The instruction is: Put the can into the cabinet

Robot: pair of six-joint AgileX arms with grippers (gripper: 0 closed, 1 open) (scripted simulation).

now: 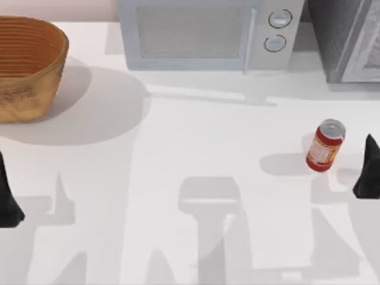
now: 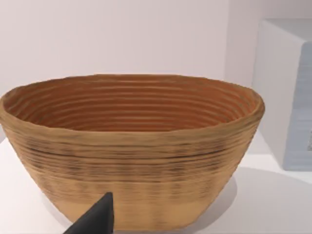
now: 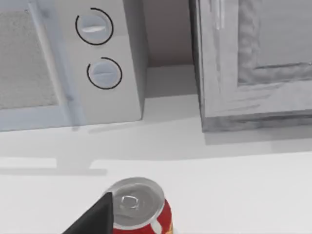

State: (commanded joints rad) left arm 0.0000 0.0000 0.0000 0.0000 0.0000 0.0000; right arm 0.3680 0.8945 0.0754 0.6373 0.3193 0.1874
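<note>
Right gripper (image 1: 368,172) hangs low at the table's right edge, just beside the can (image 1: 325,145) and not touching it; one dark fingertip (image 3: 95,219) shows next to the can's silver top (image 3: 134,202) in the right wrist view, but I cannot tell from any view whether the jaws are spread or closed. Standing there, it looks set for an approach to the can from the side, which I judge to be the step in hand: nothing is grasped yet. Upright on the white table (image 1: 196,154), the can sits in the right half, well apart from the units behind it, so it has free room all round for a side grasp. Over at the left edge, the left gripper (image 1: 9,202) sits parked near the woven basket (image 1: 27,65), one fingertip (image 2: 97,219) showing before the basket wall; its jaws I cannot read either. Farther back, the pale microwave (image 1: 208,35) with its two round knobs (image 3: 95,27) stands along the far edge, and at the far right corner stands the grey speckled cabinet (image 1: 344,41). Its framed door panel (image 3: 273,44) appears shut, so I judge it must be opened before the can can go in. A plain pale wall closes the room behind.
</note>
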